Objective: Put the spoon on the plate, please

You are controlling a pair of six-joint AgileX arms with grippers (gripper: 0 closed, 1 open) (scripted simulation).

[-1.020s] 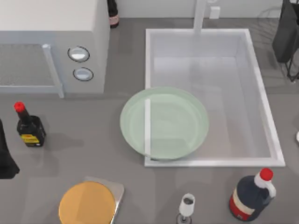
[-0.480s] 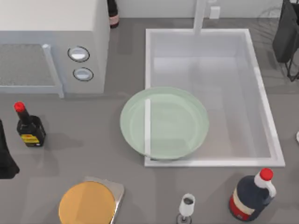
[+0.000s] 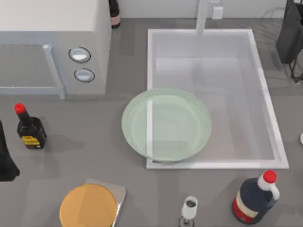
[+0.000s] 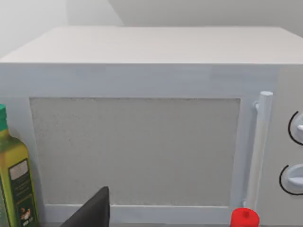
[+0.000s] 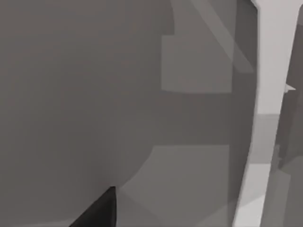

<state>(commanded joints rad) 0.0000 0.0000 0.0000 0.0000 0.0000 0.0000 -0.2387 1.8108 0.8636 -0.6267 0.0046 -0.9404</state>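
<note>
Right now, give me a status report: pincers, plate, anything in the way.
Left arm parked at table's left edge, right arm at far right. Plate straddles the sink rim's near-left corner, nothing on it.

overhead view; wrist views low

Pale green plate [image 3: 166,124], white microwave [image 3: 52,28], orange disc [image 3: 88,206], grey table [image 3: 94,151].

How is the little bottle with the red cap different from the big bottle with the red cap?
The small bottle stands at the table's left, slim-necked, with a yellow label. The big bottle stands at the front right, round-bodied, with a white neck and a red-and-white label. Both are dark, red-capped and upright.
</note>
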